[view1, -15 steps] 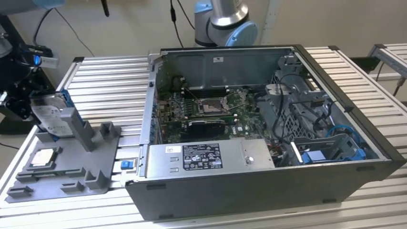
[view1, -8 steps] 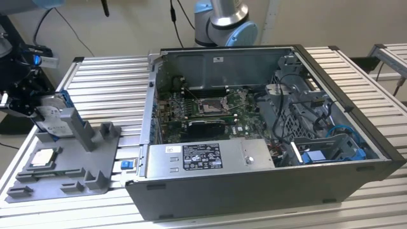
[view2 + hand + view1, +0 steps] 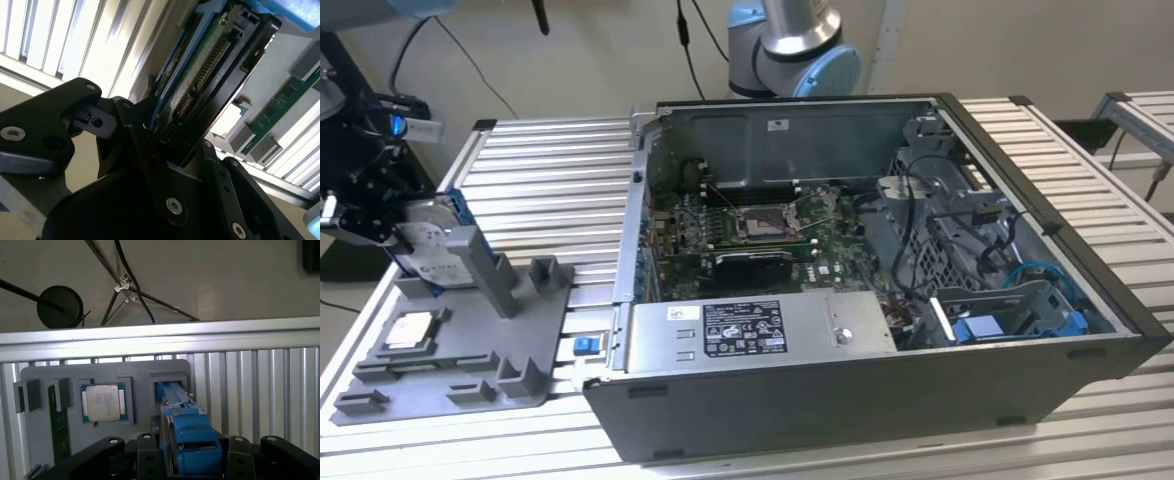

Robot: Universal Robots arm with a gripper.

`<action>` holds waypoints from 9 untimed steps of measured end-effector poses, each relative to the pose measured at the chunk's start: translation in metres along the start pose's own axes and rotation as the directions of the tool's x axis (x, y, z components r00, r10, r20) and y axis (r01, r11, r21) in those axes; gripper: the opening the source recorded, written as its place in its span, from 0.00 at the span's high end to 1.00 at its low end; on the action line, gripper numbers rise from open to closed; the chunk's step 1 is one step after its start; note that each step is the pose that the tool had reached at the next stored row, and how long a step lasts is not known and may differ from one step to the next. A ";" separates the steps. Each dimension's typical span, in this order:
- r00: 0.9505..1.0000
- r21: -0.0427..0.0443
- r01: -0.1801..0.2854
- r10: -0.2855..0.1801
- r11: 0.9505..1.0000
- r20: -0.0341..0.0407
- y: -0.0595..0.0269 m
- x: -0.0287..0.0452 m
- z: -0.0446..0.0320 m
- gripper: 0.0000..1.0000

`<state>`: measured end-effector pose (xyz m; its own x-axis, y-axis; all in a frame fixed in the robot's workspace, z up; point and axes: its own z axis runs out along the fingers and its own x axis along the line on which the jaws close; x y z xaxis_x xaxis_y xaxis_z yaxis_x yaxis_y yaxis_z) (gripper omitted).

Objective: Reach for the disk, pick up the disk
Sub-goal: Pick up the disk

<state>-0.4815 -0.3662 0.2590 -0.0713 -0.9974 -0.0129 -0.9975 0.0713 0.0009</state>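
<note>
The disk (image 3: 435,252), silver with a white label and blue rails, stands on edge in the upright slot of the grey fixture (image 3: 507,290) at the exterior view's left. My black gripper (image 3: 374,222) is at the disk from its outer side. In the second wrist view the disk (image 3: 200,75) shows its green circuit side and a blue rail, and both fingers of the gripper (image 3: 175,142) press on its end. In the first wrist view the disk's blue rail (image 3: 192,445) runs from the fixture slot back into the gripper (image 3: 192,462).
The grey fixture tray also holds a square processor chip (image 3: 103,402) and a green memory stick (image 3: 60,427). An open computer case (image 3: 881,420) takes up the middle and right of the slatted aluminium table (image 3: 547,180). The arm's base (image 3: 794,45) rises behind the case.
</note>
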 end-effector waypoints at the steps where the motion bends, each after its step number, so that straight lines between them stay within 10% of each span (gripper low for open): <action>1: 1.000 0.000 0.000 0.000 1.000 0.000 0.0000 0.0000 -0.0008 0.00; 2: 1.000 0.000 0.000 0.000 1.000 0.000 0.0000 0.0001 -0.0014 1.00; 9: 1.000 0.000 0.000 0.000 1.000 0.000 0.0000 -0.0001 -0.0026 1.00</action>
<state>-0.4815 -0.3662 0.2616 -0.0713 -0.9974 -0.0128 -0.9975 0.0713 0.0009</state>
